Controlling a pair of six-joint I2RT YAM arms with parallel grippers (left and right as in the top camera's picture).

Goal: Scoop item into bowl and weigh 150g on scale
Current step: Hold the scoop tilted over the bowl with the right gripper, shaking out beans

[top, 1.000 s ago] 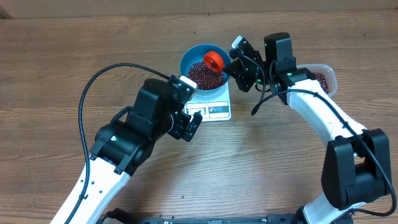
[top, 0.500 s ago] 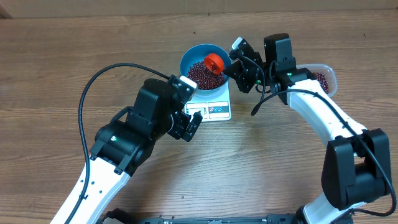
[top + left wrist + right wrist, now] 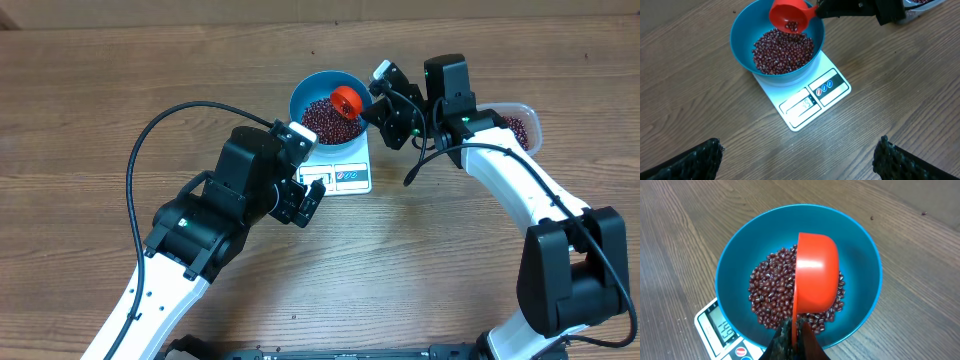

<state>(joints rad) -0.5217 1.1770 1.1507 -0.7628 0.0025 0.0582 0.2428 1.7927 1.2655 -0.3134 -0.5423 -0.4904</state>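
Note:
The blue bowl (image 3: 303, 92) stands on the white scale (image 3: 350, 176) at the back middle of the table, with a heap of dark red-brown beans (image 3: 326, 122) in it. My right gripper (image 3: 375, 108) is shut on the handle of a red scoop (image 3: 346, 97), which is tipped on its side over the bowl. In the right wrist view the scoop (image 3: 815, 275) hangs just above the beans (image 3: 771, 292), the gripper (image 3: 796, 330) pinching its handle. A few beans lie in the scoop (image 3: 788, 17). My left gripper (image 3: 799, 152) stands open and holds nothing, in front of the scale (image 3: 812, 100).
A clear plastic tub (image 3: 524, 125) with more beans sits at the back right, behind the right arm. The left arm's black cable (image 3: 160, 125) arcs over the table on the left. The scale's display (image 3: 722, 328) is lit.

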